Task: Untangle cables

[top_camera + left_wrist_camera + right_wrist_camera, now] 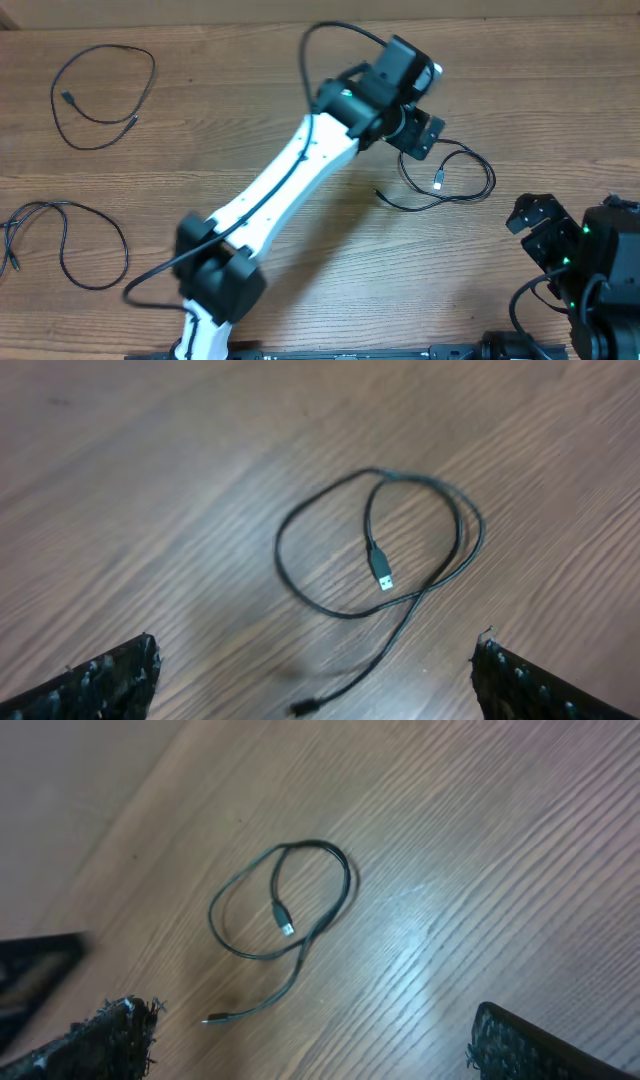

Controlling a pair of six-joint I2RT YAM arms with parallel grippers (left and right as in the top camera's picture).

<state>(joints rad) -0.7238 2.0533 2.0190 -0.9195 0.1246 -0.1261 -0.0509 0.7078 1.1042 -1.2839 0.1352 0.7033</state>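
Three thin black cables lie apart on the wooden table. One loose loop is at the far left back. A second loop is at the left front. The third cable, with a pale silvery plug, lies right of centre. My left gripper hovers over its back edge, open and empty. The left wrist view shows this cable ahead of the open fingers. My right gripper is open and empty, to the right of it. The right wrist view shows the same cable beyond the open fingers.
The white left arm stretches diagonally across the table's middle, with a thick black arm cable arching behind it. The right arm's black wrist and gripper hang at the front right corner.
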